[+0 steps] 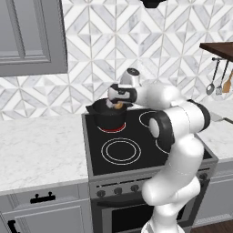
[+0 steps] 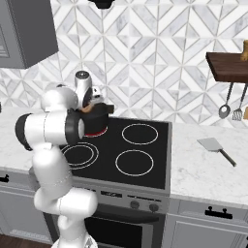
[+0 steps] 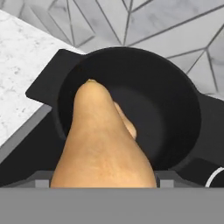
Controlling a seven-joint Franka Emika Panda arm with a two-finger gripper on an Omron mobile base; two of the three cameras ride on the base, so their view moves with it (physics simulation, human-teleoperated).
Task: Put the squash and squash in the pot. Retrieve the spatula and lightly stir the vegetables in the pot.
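1. Left base view: gripper hangs over the black pot, which sits on the stove's back-left burner. A tan squash sits between the jaws, right at the pot's rim.
2. Right base view: pot partly hidden behind the arm; the squash shows as an orange bit just above it. Spatula lies flat on the bench at 3 o'clock of the stove, well apart from the pot.
3. Hand view: held squash is gripped at its fat end in wide-set jaws, neck pointing to 12 o'clock into the pot. Second squash lies on the pot floor, mostly hidden behind the first.
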